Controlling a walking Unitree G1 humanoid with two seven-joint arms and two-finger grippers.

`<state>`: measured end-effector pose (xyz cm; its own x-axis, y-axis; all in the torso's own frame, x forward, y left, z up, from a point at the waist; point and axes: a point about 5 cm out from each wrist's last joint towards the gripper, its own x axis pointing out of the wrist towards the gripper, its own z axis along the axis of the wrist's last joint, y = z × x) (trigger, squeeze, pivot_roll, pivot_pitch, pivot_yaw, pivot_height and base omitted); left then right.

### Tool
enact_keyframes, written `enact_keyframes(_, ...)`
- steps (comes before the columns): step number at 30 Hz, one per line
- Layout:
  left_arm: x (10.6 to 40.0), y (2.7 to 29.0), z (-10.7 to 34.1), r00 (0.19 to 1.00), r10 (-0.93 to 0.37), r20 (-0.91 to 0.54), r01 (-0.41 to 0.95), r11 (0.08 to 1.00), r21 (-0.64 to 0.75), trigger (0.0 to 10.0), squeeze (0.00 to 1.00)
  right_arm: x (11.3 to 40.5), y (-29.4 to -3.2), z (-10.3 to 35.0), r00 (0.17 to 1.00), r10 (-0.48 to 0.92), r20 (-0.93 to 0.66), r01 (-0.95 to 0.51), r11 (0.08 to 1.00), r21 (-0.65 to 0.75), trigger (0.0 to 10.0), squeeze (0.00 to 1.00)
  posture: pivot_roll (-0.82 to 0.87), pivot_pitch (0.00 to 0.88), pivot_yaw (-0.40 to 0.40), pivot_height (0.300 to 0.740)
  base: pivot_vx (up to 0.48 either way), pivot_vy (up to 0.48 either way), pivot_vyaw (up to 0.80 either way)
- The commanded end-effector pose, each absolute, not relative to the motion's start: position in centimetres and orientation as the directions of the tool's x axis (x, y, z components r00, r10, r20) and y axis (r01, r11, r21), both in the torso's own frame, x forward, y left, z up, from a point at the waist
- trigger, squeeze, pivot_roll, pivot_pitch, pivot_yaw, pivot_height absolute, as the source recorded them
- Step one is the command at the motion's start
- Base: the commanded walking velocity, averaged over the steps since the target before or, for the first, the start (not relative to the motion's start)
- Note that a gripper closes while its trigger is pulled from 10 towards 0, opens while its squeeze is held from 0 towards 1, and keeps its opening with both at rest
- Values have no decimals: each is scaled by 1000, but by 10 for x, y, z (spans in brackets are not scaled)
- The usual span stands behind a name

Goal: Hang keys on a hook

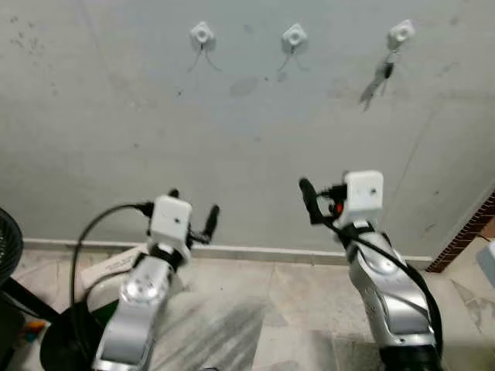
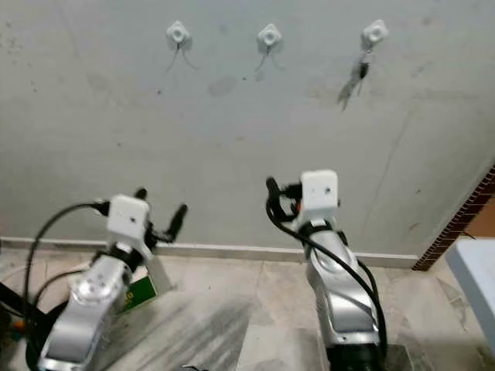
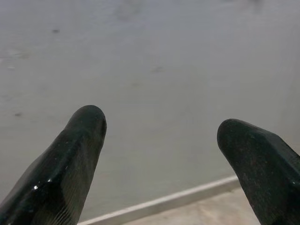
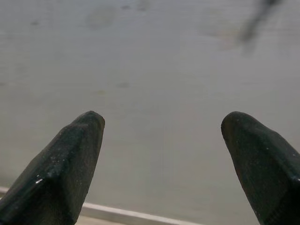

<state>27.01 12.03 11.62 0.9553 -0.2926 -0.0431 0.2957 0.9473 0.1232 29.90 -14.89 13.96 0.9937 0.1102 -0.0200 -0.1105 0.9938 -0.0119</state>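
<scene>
Both pincers (image 3: 161, 140) (image 4: 161, 140) released, empty; keys (image 1: 384, 77) hanging on right hook (image 1: 401, 33); no legible writing.

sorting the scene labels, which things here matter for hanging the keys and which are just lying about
For the job:
- keys, hanging from the right hook
- middle hook and left hook, both bare
- left gripper and right gripper, both open, holding nothing

Just lying about:
- green and white packet on the floor
- brick edge

No text, label, brand or number here is sharp enough to read.
</scene>
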Motion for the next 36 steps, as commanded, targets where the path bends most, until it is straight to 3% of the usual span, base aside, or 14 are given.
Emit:
enact_keyframes(1,271,127,122,960,-280,-24,280,948,148,10000,0,300,-144,144,993,119,0,-119,993,-2,10000,0,54,0,35,740,-274,0,0)
enact_keyframes(36,268,120,118,956,-293,-33,294,946,134,10000,0,302,-147,142,992,124,-10,-124,992,-11,10000,0,44,0,23,740,-253,0,-23)
